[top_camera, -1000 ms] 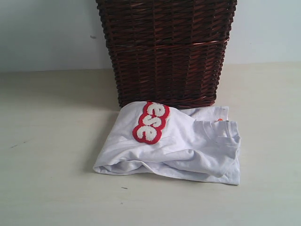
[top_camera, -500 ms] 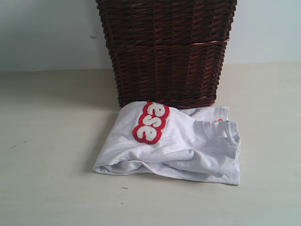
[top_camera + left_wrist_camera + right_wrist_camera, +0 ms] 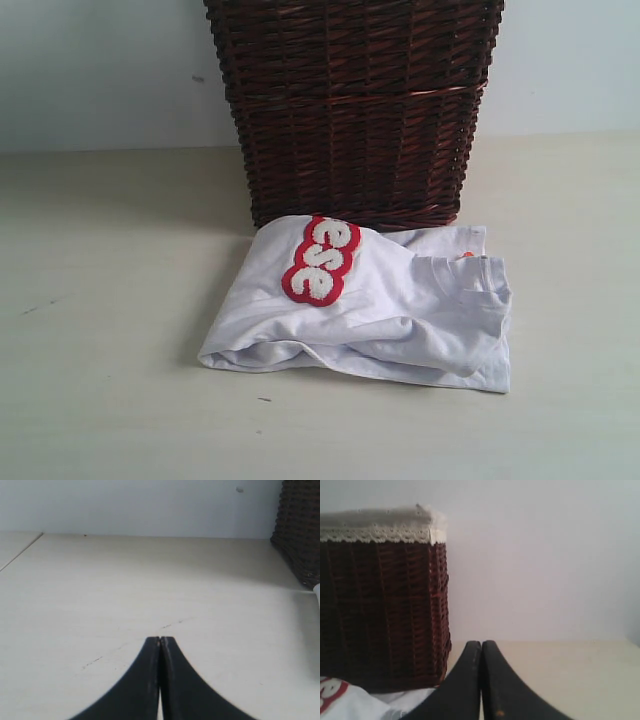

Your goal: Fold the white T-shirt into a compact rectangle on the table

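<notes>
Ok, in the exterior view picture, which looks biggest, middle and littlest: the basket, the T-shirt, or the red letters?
1. wicker basket: biggest, even with its top cut off by the frame.
2. white T-shirt, lying in front of it.
3. red-outlined letters on the shirt: smallest.

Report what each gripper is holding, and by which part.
Nothing is held. The left gripper and the right gripper are both shut, with nothing between their fingers. The white T-shirt lies free on the table before the wicker basket.
</notes>
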### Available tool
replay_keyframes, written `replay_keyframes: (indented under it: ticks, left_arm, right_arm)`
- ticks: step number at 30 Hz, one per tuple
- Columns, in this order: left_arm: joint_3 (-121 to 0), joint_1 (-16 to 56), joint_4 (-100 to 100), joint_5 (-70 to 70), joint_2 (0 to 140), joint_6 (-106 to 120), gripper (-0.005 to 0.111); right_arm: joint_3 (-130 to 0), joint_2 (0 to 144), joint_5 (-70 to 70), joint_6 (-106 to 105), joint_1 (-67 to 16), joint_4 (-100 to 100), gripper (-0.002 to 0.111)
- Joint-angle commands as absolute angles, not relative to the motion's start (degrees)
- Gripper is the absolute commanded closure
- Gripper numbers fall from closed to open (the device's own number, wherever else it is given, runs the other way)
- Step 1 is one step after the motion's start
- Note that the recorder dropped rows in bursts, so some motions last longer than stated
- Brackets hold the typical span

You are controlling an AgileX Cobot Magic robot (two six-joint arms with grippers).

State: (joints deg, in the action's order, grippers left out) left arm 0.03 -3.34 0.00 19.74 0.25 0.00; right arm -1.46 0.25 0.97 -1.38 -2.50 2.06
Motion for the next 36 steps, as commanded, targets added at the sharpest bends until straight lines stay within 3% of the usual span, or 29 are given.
replay_keyframes:
  ticks: [1,5,36]
  left_arm:
    - [0.0,-3.6,-0.6,19.6,0.0,0.0,0.107]
    - [0.0,-3.6,-0.6,19.6,0.0,0.0,0.107]
    - [0.0,-1.8,-0.6,19.6,0.0,0.0,0.107]
  right_arm:
    - [0.0,0.0,5.6,-3.6,-2.2,2.3,0.108]
    - [0.0,0.0,15.6,-4.8,-2.2,2.1,0.108]
    - [0.0,0.0,17.3,-2.3,-2.2,2.1,0.108]
